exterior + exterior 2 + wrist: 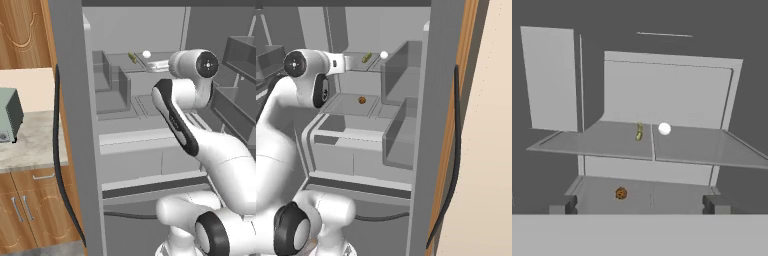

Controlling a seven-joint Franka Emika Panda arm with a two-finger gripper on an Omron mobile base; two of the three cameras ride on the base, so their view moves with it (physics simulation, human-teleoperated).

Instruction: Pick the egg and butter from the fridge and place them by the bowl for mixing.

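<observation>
Grey and tall, the open refrigerator [75, 125] faces the robot, its pale inner shelves exposed to all three cameras. On the upper shelf [602, 140] lie the two items wanted: the tiny plain white ball-like egg [664, 129] and, just beside it, the small thin yellowish-olive butter stick [639, 131], both set back from the shelf's front edge and near its middle seam. In the left base view the egg [146, 54] and butter [132, 58] lie just beyond the arm's extended hand; the right base view gives the same pairing, egg [384, 55] and butter [367, 58]. A small round orange-brown item [620, 193] rests alone on the shelf below and forms no part of the task. The claw [639, 205] points level into the compartment at about shelf height, its two dark tips standing well apart, so it is judged released and holding nothing. This posture suits a straight forward reach along the shelf. Open room appears adequate: the shelf surface around both items is bare, and the side walls stand well clear. The main hazards, in my judgement, are the egg rolling when touched and the closeness of the butter crowding the claw's approach. The bowl cannot be located from these views; a mottled counter [30, 140] lies to the left of the fridge.
</observation>
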